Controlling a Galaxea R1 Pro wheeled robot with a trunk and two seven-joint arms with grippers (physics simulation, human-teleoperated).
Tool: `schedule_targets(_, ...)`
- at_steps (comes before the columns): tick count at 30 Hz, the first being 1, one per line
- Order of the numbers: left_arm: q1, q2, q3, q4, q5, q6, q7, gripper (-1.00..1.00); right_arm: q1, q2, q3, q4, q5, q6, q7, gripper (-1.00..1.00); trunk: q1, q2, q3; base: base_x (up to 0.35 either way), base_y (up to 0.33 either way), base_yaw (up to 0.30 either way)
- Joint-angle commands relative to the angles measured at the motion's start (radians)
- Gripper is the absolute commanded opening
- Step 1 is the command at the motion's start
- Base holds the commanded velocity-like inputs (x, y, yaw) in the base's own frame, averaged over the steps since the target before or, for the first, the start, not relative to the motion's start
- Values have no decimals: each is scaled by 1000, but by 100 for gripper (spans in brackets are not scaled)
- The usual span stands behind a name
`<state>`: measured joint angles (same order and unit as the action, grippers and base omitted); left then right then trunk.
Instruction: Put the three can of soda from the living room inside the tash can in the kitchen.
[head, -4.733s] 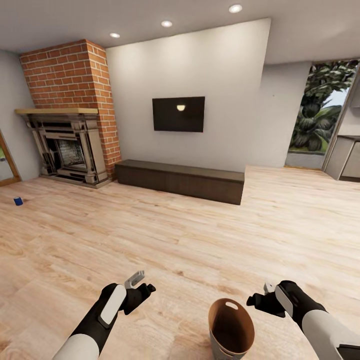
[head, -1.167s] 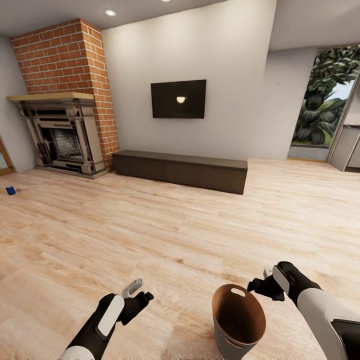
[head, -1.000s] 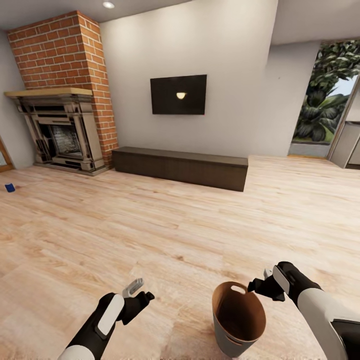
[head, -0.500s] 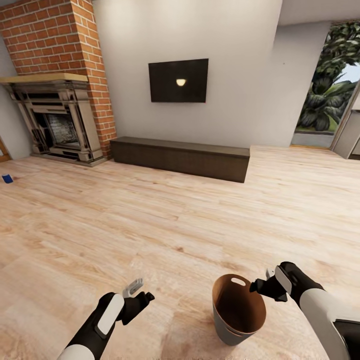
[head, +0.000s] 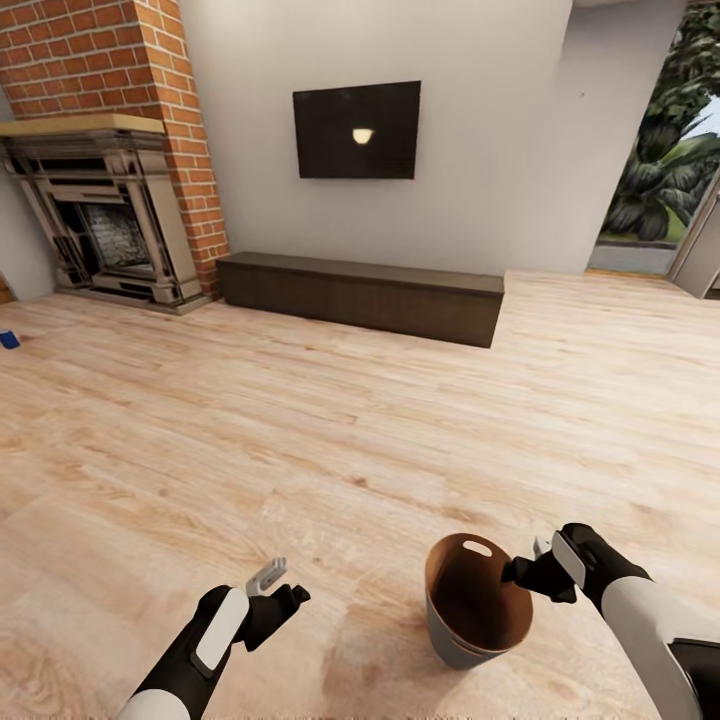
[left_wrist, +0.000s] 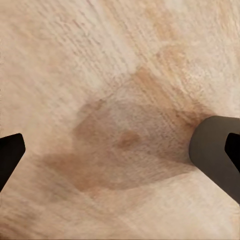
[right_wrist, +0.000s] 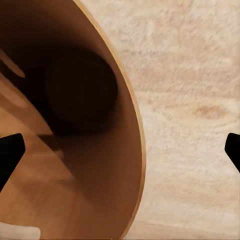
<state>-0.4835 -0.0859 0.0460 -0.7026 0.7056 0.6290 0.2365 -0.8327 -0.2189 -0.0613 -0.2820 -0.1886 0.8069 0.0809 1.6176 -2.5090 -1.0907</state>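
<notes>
The trash can, dark grey outside and brown inside, sits tilted low in the head view, its handle slot on the far rim. My right gripper is at its right rim. In the right wrist view the rim runs between the two fingertips of my right gripper, which stand wide apart, one over the bin's inside and one over the floor. The bin's inside looks empty. A blue soda can stands on the floor at the far left edge. My left gripper hangs open over bare floor.
This is the living room: a brick chimney with an ornate fireplace at the left, a black TV on the wall, and a long low dark cabinet below it. A window with green leaves is at the far right. Light wood floor lies between.
The camera has moved forward, so the wall, TV and fireplace look larger and higher. The blue can now appears at the picture's left edge. The bin has kept its place by my right gripper.
</notes>
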Motion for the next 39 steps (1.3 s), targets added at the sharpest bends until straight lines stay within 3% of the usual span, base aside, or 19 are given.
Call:
schedule_targets(1, 0, 0, 0, 0, 0, 0, 0, 100, 0, 0, 0, 0, 0, 0, 0, 100, 0, 0, -4, 0, 0, 0)
schedule_targets(28, 0, -1, 0, 2, 1, 0, 0, 100, 0, -2, 0, -2, -2, 0, 5, 100, 13, -7, -108, 0, 0, 0)
schedule_targets(32, 0, -1, -1, -1, 1, -1, -2, 100, 0, -2, 0, -2, -2, 0, 6, 100, 13, -7, -108, 0, 0, 0)
schedule_targets(33, 0, -1, -1, -2, 1, -1, -2, 100, 0, -2, 0, -2, -2, 0, 7, -100, 13, -7, -108, 0, 0, 0)
schedule_targets(39, 4, 4, -4, 3, 0, -12, -2, 100, 1, -4, 0, -28, -2, -3, 12, -100, 11, -6, -97, 0, 0, 0)
